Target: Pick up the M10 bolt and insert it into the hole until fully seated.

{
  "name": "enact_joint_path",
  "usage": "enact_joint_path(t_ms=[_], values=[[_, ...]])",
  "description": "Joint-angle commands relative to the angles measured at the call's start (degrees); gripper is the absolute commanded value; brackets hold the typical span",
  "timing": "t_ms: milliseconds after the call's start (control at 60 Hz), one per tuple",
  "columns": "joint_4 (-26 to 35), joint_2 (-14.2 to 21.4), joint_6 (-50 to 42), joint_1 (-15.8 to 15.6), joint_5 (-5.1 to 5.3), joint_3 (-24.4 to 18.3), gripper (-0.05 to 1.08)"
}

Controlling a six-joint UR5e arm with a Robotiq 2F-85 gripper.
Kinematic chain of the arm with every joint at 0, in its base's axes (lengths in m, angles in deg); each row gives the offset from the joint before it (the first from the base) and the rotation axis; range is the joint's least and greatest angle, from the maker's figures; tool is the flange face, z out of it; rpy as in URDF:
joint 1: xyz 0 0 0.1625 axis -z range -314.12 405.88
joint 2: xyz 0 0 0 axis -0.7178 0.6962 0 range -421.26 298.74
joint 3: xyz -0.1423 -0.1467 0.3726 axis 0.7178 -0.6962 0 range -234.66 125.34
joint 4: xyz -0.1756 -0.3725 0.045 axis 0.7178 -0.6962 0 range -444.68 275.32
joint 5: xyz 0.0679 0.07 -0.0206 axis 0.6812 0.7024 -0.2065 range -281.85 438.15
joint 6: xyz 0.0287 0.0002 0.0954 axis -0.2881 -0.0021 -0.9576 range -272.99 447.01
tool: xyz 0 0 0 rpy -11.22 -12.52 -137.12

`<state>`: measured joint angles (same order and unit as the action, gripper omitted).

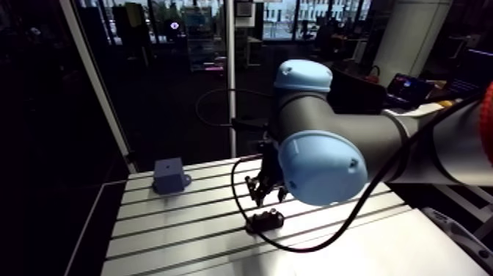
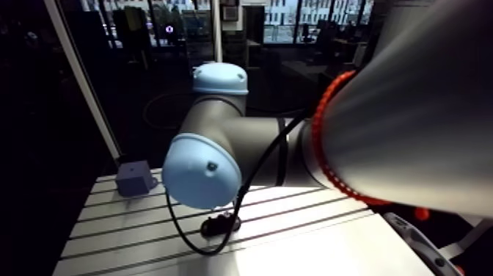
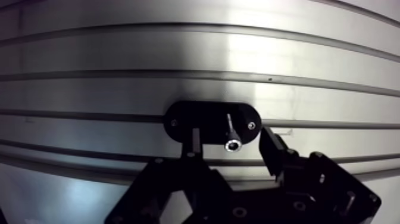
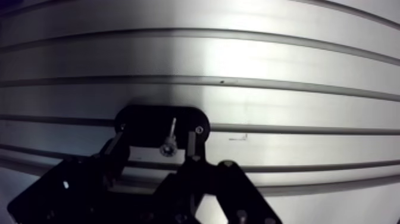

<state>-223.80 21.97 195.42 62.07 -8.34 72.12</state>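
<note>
- Closest to the lens: gripper (image 3: 231,140), spread wide and holding nothing, straddling the M10 bolt (image 3: 230,131) without touching it.
- Standing upright, socket head toward the camera, in a black oval holder (image 3: 190,122) on the slotted table (image 3: 178,59), roughly centred between the fingers.
- Lower a touch, stay centred on the shank, then close squarely just under the head and lift straight out, no tilting.
- Then carry toward the grey block (image 1: 168,176), well apart near the table's far corner; probably the target, though no hole discernible.
- No brand, label or readable writing anywhere.
</note>
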Motion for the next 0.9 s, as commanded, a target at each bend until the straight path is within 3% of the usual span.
enact_joint_path(t_ms=[17,900], values=[[-0.94,-0.04,-0.07,0.14,-0.74,0.87,0.41],[-1.11,-1.41,-0.43,0.42,-0.83,1.43,0.46]])
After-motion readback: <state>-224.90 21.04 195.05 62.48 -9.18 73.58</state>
